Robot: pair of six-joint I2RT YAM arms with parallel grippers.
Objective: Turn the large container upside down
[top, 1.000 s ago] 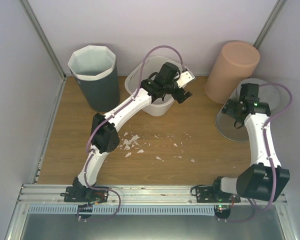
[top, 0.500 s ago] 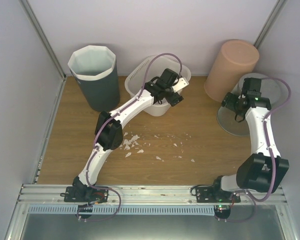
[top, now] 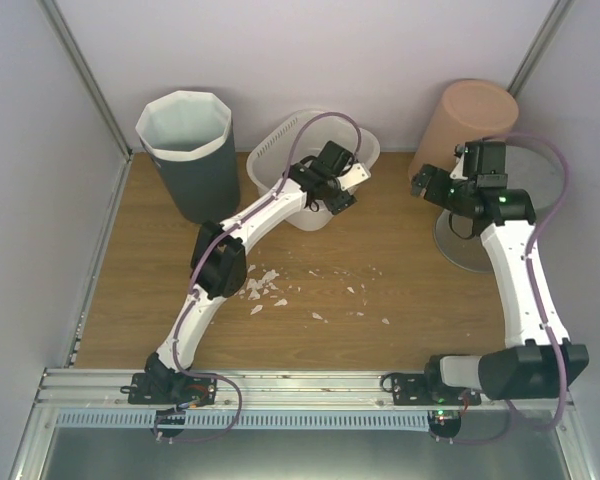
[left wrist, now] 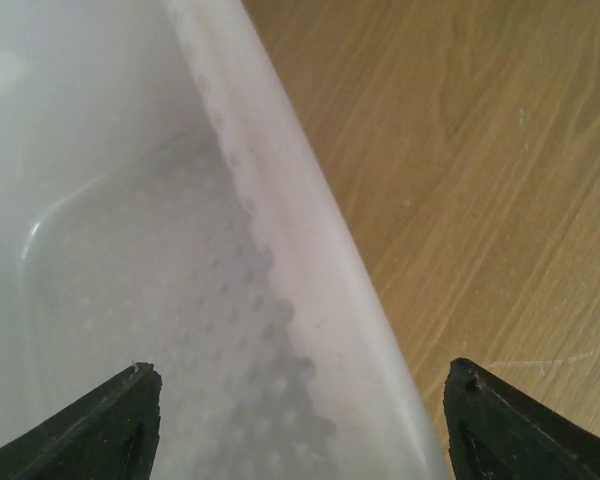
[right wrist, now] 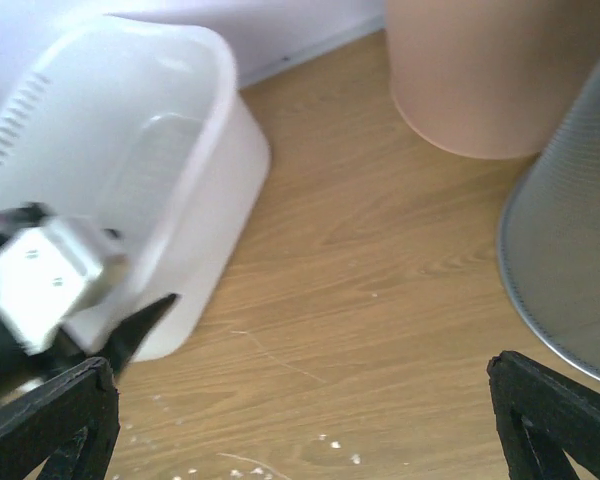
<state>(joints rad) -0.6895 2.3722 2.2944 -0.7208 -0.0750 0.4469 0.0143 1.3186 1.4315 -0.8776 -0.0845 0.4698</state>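
Note:
The large container is a white translucent bin (top: pixel 272 150) standing upright at the back middle of the table. My left gripper (top: pixel 338 196) is open at the bin's near right rim. In the left wrist view the left gripper (left wrist: pixel 300 425) straddles the rim (left wrist: pixel 315 310), one finger inside the bin and one outside, not closed on it. My right gripper (top: pixel 426 184) is open and empty above the table, between the bin and the peach cylinder. In the right wrist view the right gripper (right wrist: pixel 305 425) looks at the bin (right wrist: pixel 195 150) from the right.
A dark grey bin with a white liner (top: pixel 190 150) stands back left. A peach cylinder (top: pixel 472 125) stands back right, also in the right wrist view (right wrist: pixel 480 70). A silver mesh basket (top: pixel 458 240) sits mouth down beside it (right wrist: pixel 570 250). White crumbs (top: pixel 265 285) lie mid-table.
My left gripper has come down and left onto the bin's near right rim. My right arm has swung left, away from the mesh basket toward the bin.

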